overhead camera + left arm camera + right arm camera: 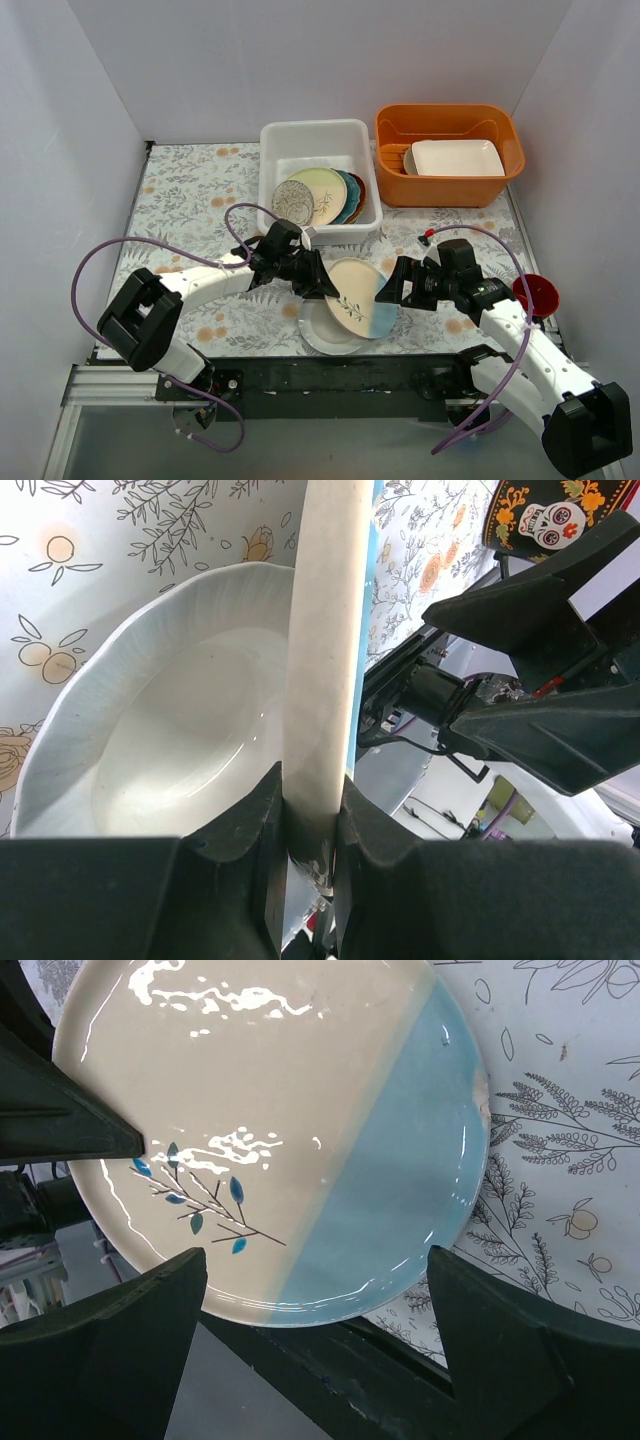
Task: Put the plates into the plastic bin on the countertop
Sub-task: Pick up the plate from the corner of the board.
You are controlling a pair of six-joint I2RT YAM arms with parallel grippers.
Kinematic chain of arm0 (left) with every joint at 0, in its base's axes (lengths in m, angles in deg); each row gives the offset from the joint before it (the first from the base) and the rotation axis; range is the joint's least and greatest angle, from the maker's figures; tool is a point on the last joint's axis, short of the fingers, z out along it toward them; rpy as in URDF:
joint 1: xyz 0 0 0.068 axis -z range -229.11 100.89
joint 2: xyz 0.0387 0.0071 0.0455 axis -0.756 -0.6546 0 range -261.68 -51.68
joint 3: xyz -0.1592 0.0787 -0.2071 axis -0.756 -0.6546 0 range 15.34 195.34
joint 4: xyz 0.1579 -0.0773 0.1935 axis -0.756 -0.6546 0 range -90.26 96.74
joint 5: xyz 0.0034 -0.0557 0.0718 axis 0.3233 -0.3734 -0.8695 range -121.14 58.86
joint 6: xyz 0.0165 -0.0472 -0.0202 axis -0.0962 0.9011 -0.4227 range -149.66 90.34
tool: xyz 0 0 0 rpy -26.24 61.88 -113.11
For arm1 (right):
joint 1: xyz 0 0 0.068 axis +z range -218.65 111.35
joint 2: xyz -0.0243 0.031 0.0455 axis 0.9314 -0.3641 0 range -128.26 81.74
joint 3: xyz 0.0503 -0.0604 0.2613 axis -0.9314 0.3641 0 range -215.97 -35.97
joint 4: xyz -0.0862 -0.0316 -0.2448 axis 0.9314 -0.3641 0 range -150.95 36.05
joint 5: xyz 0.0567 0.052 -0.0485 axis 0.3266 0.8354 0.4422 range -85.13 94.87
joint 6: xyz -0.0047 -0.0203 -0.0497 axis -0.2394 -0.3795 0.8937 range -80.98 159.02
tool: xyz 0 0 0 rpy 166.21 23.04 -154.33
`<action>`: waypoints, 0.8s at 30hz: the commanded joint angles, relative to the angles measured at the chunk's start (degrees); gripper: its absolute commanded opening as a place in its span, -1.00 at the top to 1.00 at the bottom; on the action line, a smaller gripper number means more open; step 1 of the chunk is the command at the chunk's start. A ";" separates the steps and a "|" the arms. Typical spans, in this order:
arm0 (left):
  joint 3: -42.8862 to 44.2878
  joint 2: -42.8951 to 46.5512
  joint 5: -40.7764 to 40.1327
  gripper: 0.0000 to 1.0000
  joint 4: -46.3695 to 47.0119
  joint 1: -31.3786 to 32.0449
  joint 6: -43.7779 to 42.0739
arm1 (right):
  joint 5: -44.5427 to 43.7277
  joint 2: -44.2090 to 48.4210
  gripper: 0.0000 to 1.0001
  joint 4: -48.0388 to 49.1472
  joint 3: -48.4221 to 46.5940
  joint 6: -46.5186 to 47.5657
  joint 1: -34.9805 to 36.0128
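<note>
Glossy, round cream-and-blue plate [360,297] with a painted twig, tilted just in front of the translucent, round-cornered plastic bin [275,140]. Thin rim clamped tight in the left gripper [310,820]. Also in front of the bin, flat on the leaf-printed countertop [190,190]: smooth, scalloped white plate [170,730]. Right gripper [315,1260] spread wide, nearer the bin's right corner, flanking the tilted rim.

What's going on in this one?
The left tool is shut on the rim of a cream and light-blue plate, holding it tilted above a white plate that lies on the countertop. The right tool is open at that plate's opposite edge, not closed on it. Behind them, the plastic bin already holds several plates leaning on edge.
</note>
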 commanded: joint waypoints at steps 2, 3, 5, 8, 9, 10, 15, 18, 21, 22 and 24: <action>1.70 5.43 1.83 1.00 3.56 -0.06 0.69 | 1.26 -0.29 -0.96 1.68 -2.25 0.06 0.19; 1.88 5.34 1.83 1.00 3.47 -0.06 0.60 | 1.43 -0.20 -0.96 2.11 -2.34 -0.12 0.19; 2.14 4.90 2.09 1.00 3.56 -0.06 0.42 | 1.26 -0.29 -0.96 2.03 -2.69 -0.21 0.19; 2.76 4.37 2.36 1.00 3.56 -0.06 0.33 | 0.91 -0.20 -0.95 1.06 -3.57 0.06 0.19; 2.93 4.37 2.45 1.00 3.56 -0.06 0.33 | 0.91 -0.12 -0.95 0.89 -3.57 0.32 0.19; 2.94 4.46 2.36 1.00 3.56 -0.06 0.25 | 0.73 -0.03 -0.96 0.71 -3.57 0.41 0.11; 2.59 5.51 2.18 1.00 3.38 -0.06 0.07 | 0.82 -0.11 -0.95 1.50 -3.40 -0.12 0.11; 2.32 7.09 1.22 1.00 3.03 -0.06 0.51 | 0.21 -1.16 -0.94 0.80 -3.84 -0.21 0.19; 2.58 8.50 1.04 1.00 2.51 -0.15 0.25 | -0.06 -1.52 -0.93 0.27 -4.19 0.23 0.19; 2.67 8.68 1.04 1.00 2.33 -0.15 0.07 | -0.15 -1.43 -0.93 0.27 -4.01 0.23 0.19; 3.11 9.03 1.30 1.00 2.15 -0.15 -0.10 | -0.15 -1.08 -0.93 0.10 -3.84 0.06 0.19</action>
